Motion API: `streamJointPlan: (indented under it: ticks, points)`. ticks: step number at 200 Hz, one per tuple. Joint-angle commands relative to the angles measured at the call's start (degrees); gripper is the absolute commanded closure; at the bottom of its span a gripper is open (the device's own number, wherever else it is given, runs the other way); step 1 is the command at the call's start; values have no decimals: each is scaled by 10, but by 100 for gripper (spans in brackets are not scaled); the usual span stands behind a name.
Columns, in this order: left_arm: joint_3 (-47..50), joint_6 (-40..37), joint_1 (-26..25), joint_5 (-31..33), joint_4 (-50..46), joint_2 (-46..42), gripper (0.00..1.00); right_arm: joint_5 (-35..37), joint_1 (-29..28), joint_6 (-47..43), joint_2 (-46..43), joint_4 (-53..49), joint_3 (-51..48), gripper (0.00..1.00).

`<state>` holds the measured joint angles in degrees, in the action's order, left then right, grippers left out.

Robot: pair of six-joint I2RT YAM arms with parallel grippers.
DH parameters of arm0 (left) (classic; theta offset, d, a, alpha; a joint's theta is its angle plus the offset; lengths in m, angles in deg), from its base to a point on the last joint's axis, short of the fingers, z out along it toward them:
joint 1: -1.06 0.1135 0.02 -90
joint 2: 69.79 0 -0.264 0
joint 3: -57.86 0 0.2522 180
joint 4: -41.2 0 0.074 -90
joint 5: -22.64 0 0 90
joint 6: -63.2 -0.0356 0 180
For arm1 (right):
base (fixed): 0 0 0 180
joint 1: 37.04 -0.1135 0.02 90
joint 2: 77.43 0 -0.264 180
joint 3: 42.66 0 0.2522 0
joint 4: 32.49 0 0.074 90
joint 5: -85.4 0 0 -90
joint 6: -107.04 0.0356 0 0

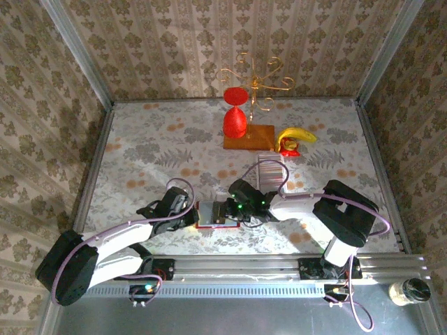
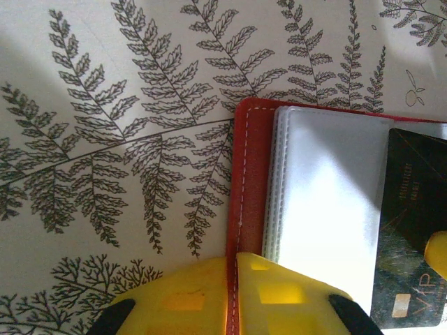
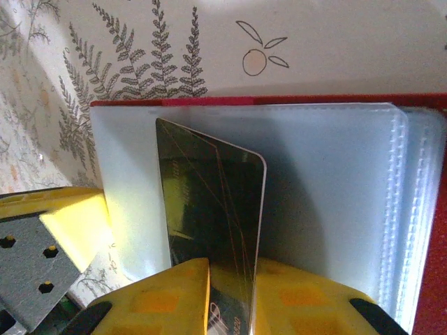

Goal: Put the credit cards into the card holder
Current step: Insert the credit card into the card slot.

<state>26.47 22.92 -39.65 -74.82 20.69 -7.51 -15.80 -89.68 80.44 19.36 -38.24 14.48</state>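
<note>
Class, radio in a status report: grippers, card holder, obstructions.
Left gripper shut on card holder edge. Right gripper part open around dark credit card, against clear sleeve. Card row lies beyond.

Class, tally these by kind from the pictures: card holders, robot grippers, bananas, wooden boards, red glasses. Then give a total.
Card holder: 1
Robot grippers: 2, left gripper clamping the card holder's edge, right gripper part open around a dark card
Banana: 1
Wooden board: 1
Red glass: 1
Total: 6
</note>
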Motion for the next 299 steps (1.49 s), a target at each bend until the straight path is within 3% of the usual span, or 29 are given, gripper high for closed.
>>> streamJointPlan:
  ticks: [1, 80, 132, 166, 299]
  points:
    - [23, 5, -10, 2, -13, 24, 89, 3, -3, -27, 14, -38, 24, 79]
    - [18, 3, -14, 3, -16, 24, 89, -22, -10, -74, 32, -92, 80, 79]
    - [23, 3, -13, 4, -17, 18, 89, 43, -11, -90, 12, -165, 92, 64]
    - [24, 4, -13, 3, -18, 16, 89, 31, -12, -95, 31, -166, 111, 74]
    - [28, 9, -15, 3, -13, 15, 89, 9, -33, -92, 77, -124, 149, 76]
